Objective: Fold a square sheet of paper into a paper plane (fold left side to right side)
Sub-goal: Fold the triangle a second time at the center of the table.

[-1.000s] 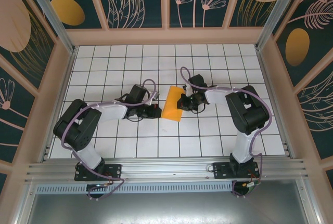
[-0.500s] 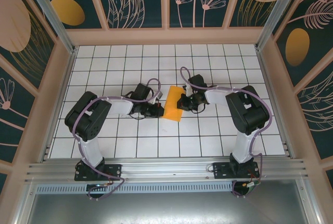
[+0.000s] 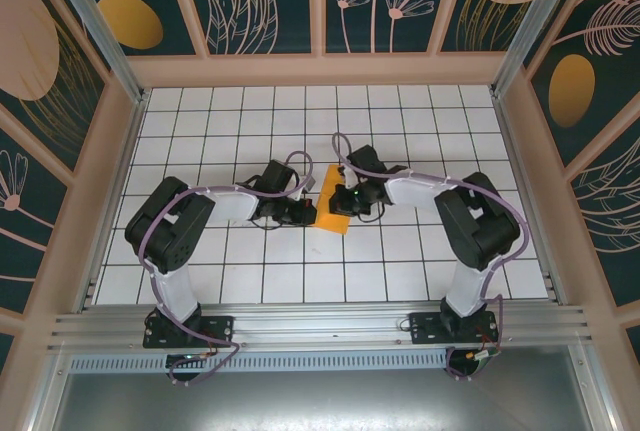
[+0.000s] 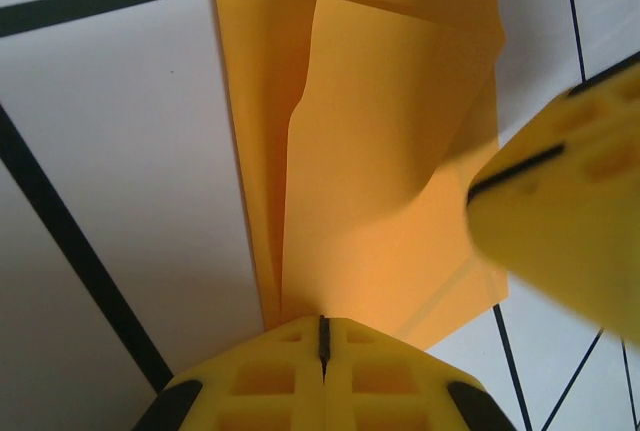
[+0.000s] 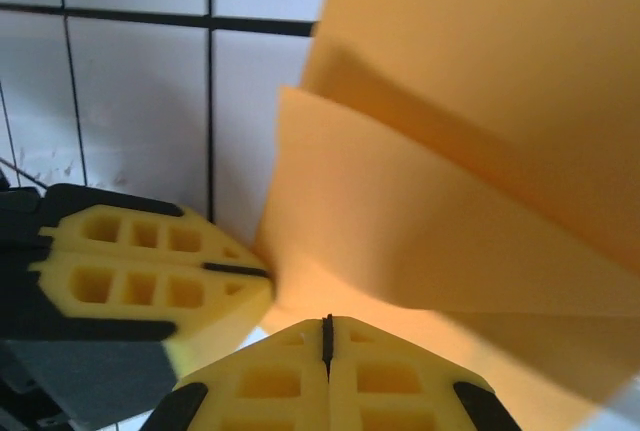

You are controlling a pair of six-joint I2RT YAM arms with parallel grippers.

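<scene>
**Orange paper between two clenched pincers**

Lying near the middle of the white tiled table, folded narrow, roughly one tile across and two long, tilted a little. Creased lengthwise, with one flap lifted off the layer beneath and buckled along its edge in the left wrist view.

Left pincer low at the paper's left edge, fingers pressed flat together to a thin seam, tips meeting the end of the fold. Cannot tell whether any paper is nipped between them.

Right pincer over the paper's right part, likewise clenched, tips right up against the raised flap. Again cannot tell whether grasping or merely pressing.

Both pincers close together, tips near each other over the orange layers. Purple cables looped along both arms.
</scene>
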